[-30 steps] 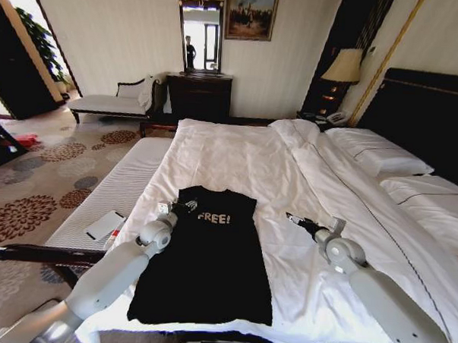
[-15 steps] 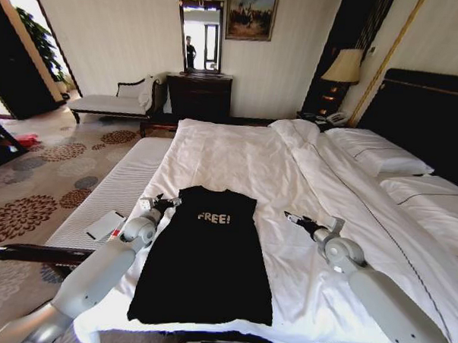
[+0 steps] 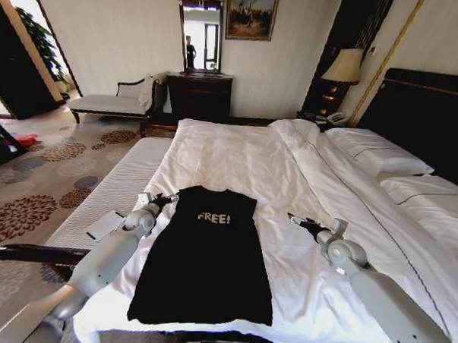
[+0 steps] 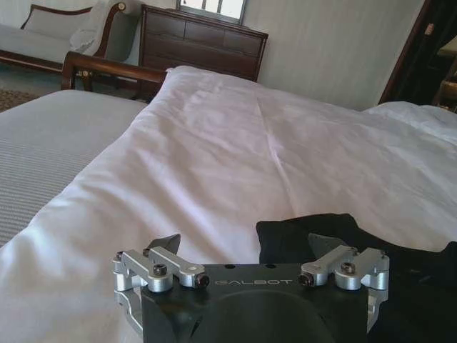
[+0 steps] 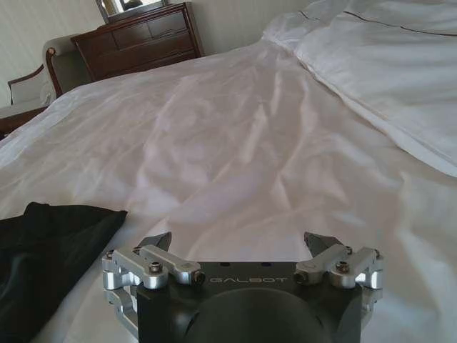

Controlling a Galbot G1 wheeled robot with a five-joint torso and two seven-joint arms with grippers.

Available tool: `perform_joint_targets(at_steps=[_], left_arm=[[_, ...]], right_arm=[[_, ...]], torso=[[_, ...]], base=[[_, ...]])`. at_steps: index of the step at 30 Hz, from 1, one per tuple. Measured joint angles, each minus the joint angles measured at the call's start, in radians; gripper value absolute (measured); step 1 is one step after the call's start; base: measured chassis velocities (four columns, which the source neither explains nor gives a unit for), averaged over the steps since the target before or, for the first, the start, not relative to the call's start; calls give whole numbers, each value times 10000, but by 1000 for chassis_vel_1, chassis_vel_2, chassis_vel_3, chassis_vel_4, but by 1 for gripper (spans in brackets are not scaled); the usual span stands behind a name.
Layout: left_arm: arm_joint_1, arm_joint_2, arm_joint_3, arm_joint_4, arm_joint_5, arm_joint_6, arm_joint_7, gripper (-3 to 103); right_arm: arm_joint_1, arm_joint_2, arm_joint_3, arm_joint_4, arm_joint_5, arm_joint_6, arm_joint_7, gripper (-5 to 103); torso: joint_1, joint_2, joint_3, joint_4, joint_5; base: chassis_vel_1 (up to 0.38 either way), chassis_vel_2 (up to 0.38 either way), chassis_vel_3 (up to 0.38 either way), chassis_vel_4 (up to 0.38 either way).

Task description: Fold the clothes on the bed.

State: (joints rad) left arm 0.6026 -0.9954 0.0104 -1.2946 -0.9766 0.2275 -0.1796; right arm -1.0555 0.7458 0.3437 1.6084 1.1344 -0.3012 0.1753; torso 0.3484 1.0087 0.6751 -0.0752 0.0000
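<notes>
Item: black short-sleeved soft-fabric T-shirt with white "FREE!" lettering (image 3: 205, 254), flat near the foot of the white-duveted double bed (image 3: 237, 153), sleeves tucked in. Left tool (image 3: 165, 199), open and empty, had withdrawn off its shoulder to the edge; right tool (image 3: 295, 219) open, well apart. Judged: lengthwise fold pending.

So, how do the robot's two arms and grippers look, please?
Both arms are smooth, pale grey tubes with rounded joints. The left gripper and the right gripper look alike: a black housing with the word GALBOT printed on it, silver metal linkages fixed with dark screws, and short dark fingertips.
</notes>
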Motion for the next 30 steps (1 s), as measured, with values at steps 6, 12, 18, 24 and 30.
perform_joint_targets(at_steps=[6, 12, 18, 24, 30], left_arm=[[-841, -309, 334, 1144, -96, 75, 528, 100], [-1505, -388, 836, 1965, 32, 22, 1470, 100], [-1989, -612, 1442, 2629, 103, -8, 2101, 99], [-2510, -1119, 1690, 3777, 128, 1, 2297, 99], [-2789, -1333, 1963, 4407, 71, -14, 2455, 98]], right_arm=[[58, -60, -28, -43, 43, 0, 23, 100], [38, -170, 19, -97, 76, 0, 29, 100], [50, -232, 15, -98, 128, 0, 69, 100], [65, -311, -18, -81, 191, -9, 113, 100], [97, -355, -65, -93, 212, -17, 153, 100]], torso=[[0, 0, 0, 0, 0], [1, -1, 0, 0, 0], [0, 0, 0, 0, 1], [0, -1, 0, 0, 0], [1, -1, 0, 0, 1]], base=[[0, 0, 0, 0], [0, 0, 0, 0], [0, 0, 0, 0], [0, 0, 0, 0], [0, 0, 0, 0]])
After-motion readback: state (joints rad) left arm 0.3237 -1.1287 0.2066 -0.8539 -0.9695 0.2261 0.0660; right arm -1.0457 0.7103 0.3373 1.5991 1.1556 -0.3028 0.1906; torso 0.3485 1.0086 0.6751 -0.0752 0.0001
